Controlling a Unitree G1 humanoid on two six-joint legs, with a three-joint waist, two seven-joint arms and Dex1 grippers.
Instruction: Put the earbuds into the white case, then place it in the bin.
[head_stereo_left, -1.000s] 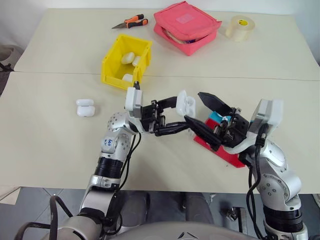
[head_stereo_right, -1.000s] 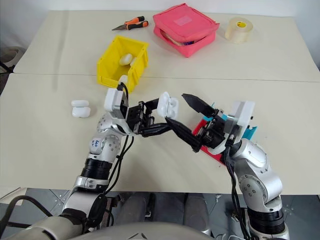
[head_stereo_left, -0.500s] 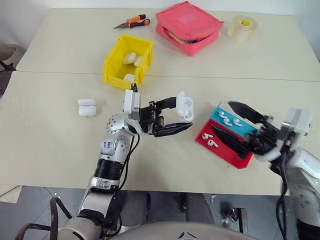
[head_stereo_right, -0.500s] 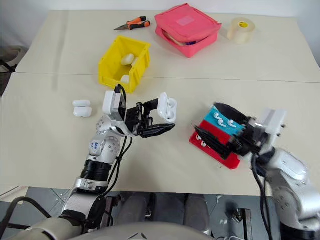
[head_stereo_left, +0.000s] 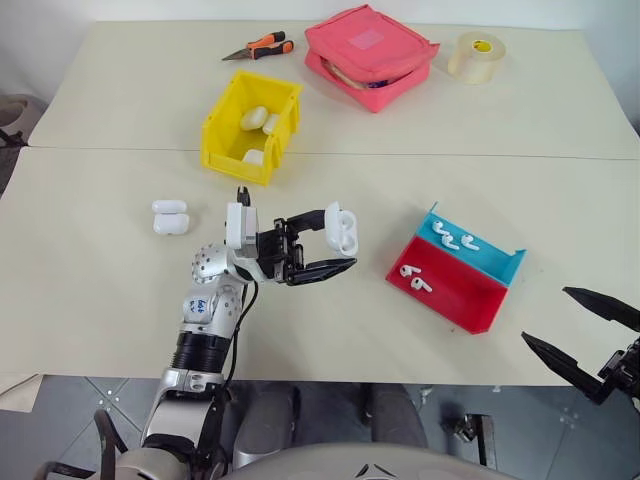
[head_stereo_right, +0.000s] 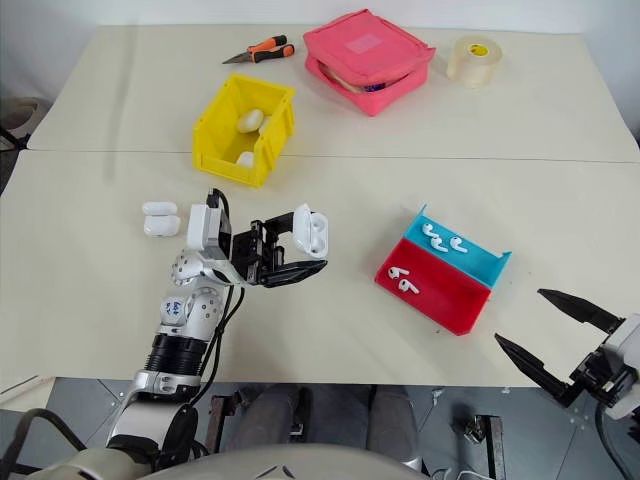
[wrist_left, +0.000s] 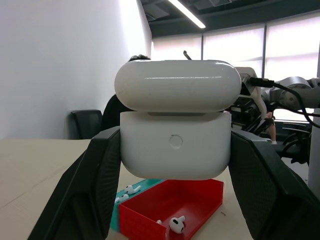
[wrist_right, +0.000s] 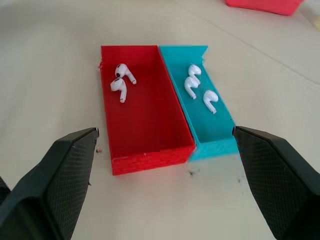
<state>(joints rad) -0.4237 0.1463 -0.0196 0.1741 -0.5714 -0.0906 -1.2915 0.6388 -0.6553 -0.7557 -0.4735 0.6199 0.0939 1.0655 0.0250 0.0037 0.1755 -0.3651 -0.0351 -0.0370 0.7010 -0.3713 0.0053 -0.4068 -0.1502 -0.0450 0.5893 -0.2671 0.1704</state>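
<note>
My left gripper (head_stereo_left: 341, 240) is shut on the white case (head_stereo_left: 342, 229) and holds it above the table's middle with its lid flipped open. In the left wrist view the case (wrist_left: 175, 145) sits between the two black fingers (wrist_left: 95, 185). Two earbuds (head_stereo_left: 412, 278) lie in the tray's red half and three earbuds (head_stereo_left: 456, 240) in its blue half. My right gripper (head_stereo_left: 545, 315) hangs open and empty over the table's front right corner, right of the tray. The yellow bin (head_stereo_left: 232, 165) stands at the back left with white cases inside.
The red-and-blue tray (head_stereo_left: 470, 310) lies right of centre. One more white case (head_stereo_left: 170, 216), its lid open, rests on the table at the left. A pink pouch (head_stereo_left: 372, 52), a tape roll (head_stereo_left: 478, 55) and orange-handled pliers (head_stereo_left: 262, 44) lie along the far edge.
My right gripper has drawn away from the case, to the right and back toward the table's front edge, uncovering the tray. My left gripper has drifted slightly left and down with the case.
</note>
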